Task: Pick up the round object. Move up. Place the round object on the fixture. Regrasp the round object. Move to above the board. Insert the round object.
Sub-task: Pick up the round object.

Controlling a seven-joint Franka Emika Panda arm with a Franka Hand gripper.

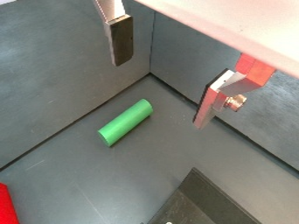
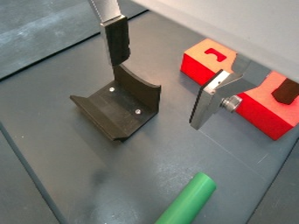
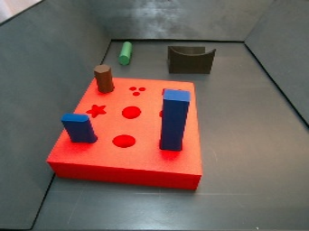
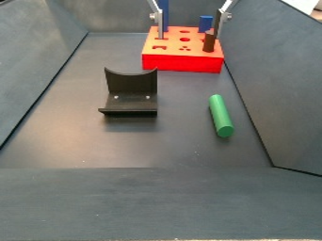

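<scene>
Here, reading a side view from left to right, you see the fixture (image 4: 128, 92) on the grey floor (image 4: 113, 151), its curved notch facing up, and then the round object (image 4: 221, 115) lying flat just beside the right wall, well apart from the fixture. Behind both sits the board (image 4: 184, 57), with the brown peg (image 4: 210, 40) upright on it and a blue block (image 4: 201, 21) at its far edge. You find the gripper (image 4: 191, 11) raised above the floor in front of the board near the top of that view, jaws spread wide with nothing between them. In a wrist view the two silver fingers (image 2: 115, 39) hang apart over the floor, the fixture under one of them and the green peg's end toward the frame edge (image 2: 187, 203). In the opposite side view you get the board (image 3: 90, 158) in front, the tall blue block (image 3: 175, 118), a short blue block (image 3: 79, 127), the brown peg (image 3: 104, 78), and the green peg (image 3: 125, 51) and fixture (image 3: 190, 59) at the back
</scene>
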